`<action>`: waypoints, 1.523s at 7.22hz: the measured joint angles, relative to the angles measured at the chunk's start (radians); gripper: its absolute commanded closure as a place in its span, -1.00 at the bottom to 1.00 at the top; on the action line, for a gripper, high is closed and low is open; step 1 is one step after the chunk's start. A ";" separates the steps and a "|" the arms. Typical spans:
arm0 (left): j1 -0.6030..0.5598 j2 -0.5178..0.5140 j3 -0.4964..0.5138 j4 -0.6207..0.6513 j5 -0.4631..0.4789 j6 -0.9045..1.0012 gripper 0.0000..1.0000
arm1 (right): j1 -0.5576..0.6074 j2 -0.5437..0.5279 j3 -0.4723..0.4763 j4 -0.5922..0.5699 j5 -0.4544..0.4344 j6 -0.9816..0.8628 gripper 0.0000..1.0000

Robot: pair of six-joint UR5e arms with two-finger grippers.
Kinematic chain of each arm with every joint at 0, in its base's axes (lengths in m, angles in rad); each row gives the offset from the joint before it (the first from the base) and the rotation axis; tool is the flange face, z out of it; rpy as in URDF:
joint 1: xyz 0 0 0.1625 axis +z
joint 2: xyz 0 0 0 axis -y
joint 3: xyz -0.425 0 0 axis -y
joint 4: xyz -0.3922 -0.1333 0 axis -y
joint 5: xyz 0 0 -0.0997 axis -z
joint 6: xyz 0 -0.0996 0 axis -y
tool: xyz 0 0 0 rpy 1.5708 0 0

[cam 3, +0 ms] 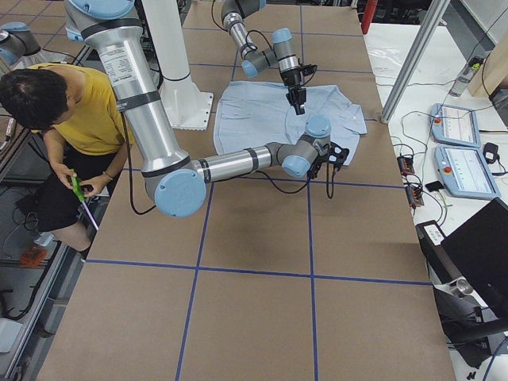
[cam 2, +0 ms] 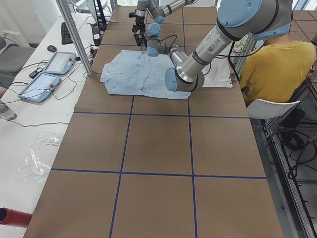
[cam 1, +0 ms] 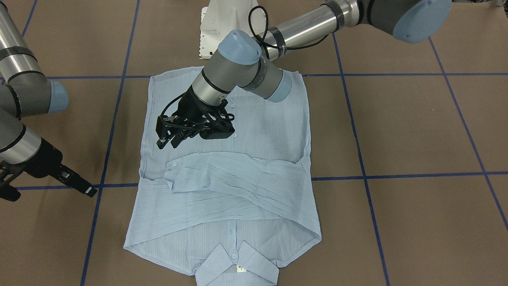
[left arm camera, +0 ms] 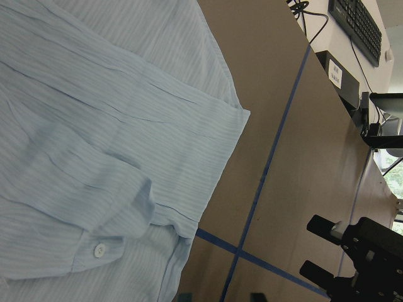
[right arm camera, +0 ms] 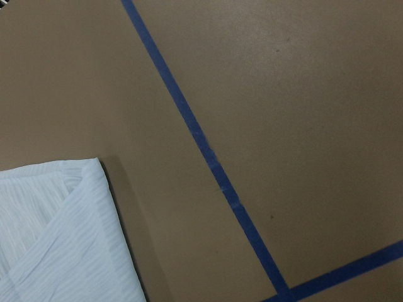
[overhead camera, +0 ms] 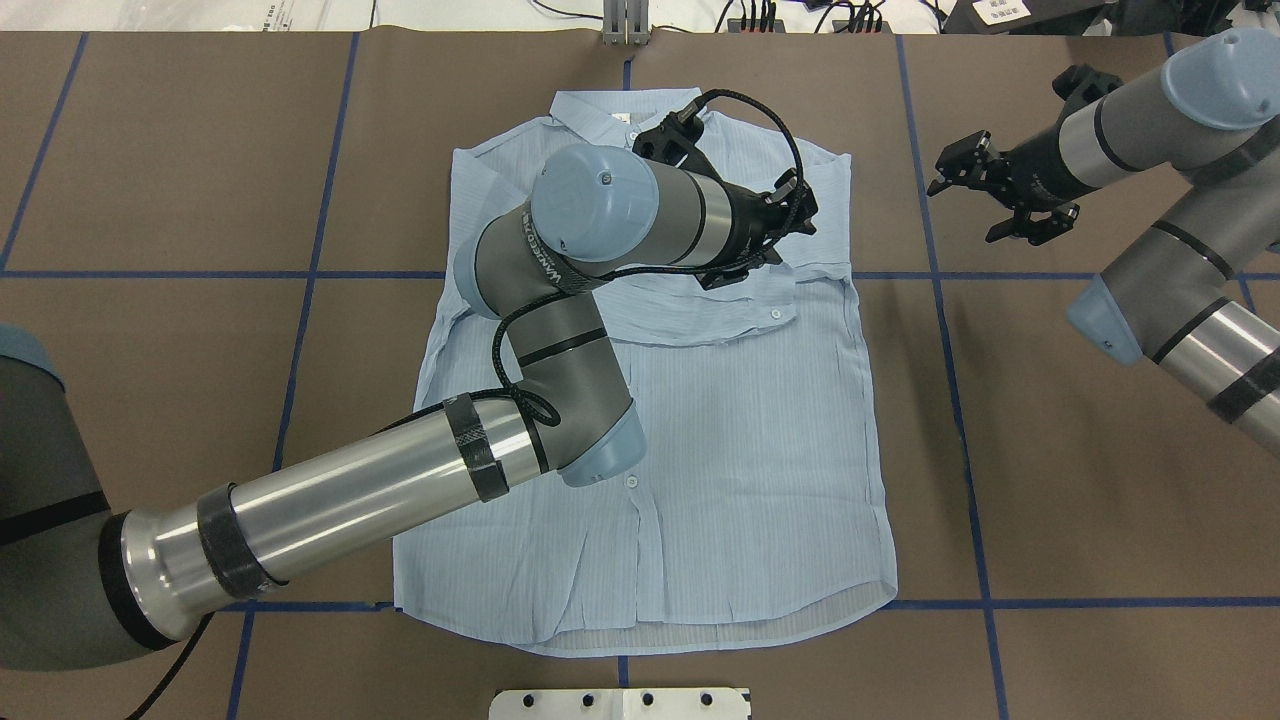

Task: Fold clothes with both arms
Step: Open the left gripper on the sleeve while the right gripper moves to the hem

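Shirt [cam 1: 258, 135] laid flat on the worktop [cam 1: 397, 131], a sleeve folded across.
The left gripper [cam 1: 167, 142] is held released above it, the right gripper [overhead camera: 965, 205] released alongside.

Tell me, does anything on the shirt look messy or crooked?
A little. The sleeve folded across the shirt lies wrinkled and bunched instead of smooth and straight. Nothing looks torn or spilled.
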 measured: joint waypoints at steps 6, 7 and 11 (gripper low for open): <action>-0.075 0.364 -0.474 0.060 -0.136 0.072 -0.59 | -0.275 -0.203 0.415 -0.115 -0.158 0.285 -0.98; -0.100 0.415 -0.513 0.062 -0.169 0.103 -0.59 | -0.376 -0.221 0.539 -0.274 -0.248 0.323 -0.98; -0.175 0.501 -0.543 0.063 -0.244 0.126 -0.60 | -0.740 -0.231 0.746 -0.660 -0.619 0.472 -0.82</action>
